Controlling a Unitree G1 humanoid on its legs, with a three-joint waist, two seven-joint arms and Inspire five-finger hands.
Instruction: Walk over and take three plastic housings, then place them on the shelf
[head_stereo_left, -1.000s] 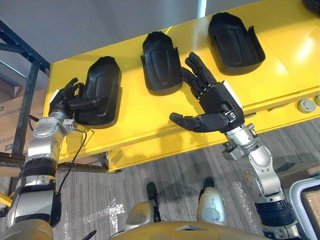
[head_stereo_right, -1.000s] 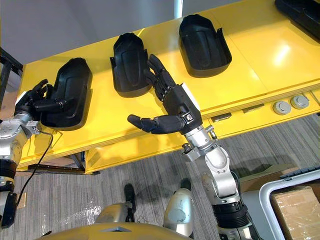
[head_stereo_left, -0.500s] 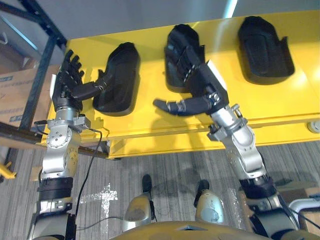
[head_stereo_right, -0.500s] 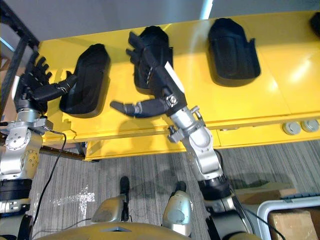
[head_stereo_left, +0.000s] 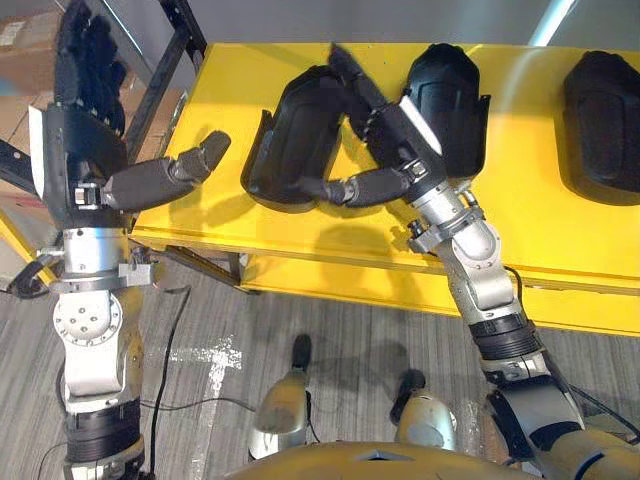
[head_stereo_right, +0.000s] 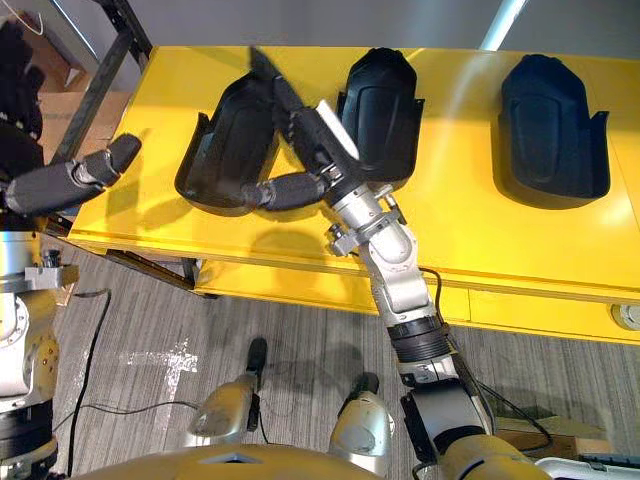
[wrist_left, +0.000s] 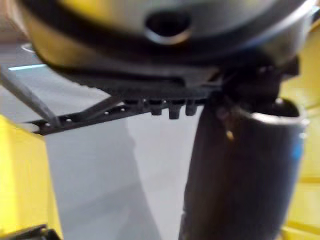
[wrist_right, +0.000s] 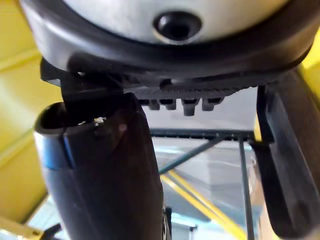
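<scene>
We see left hand (head_stereo_left: 78, 150) now lifted off leftmost plastic housing (head_stereo_left: 290, 150): raised, fingers straight, thumb out, housing just past thumb tip, not touching. Meanwhile right hand (head_stereo_left: 400, 140) has swung across, fingers straight and spread over gap between that housing and middle housing (head_stereo_left: 450, 100); thumb reaches leftmost housing's near rim, contact unclear. Well off to right hand's outer side lies third housing (head_stereo_left: 603, 125). All three rest on yellow table (head_stereo_left: 330, 250). We judge nothing grasped yet; pickup passing to right hand.

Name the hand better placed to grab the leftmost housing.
Right. The right hand is open beside the leftmost housing, thumb at its near end; the left hand is open beyond the table.
</scene>
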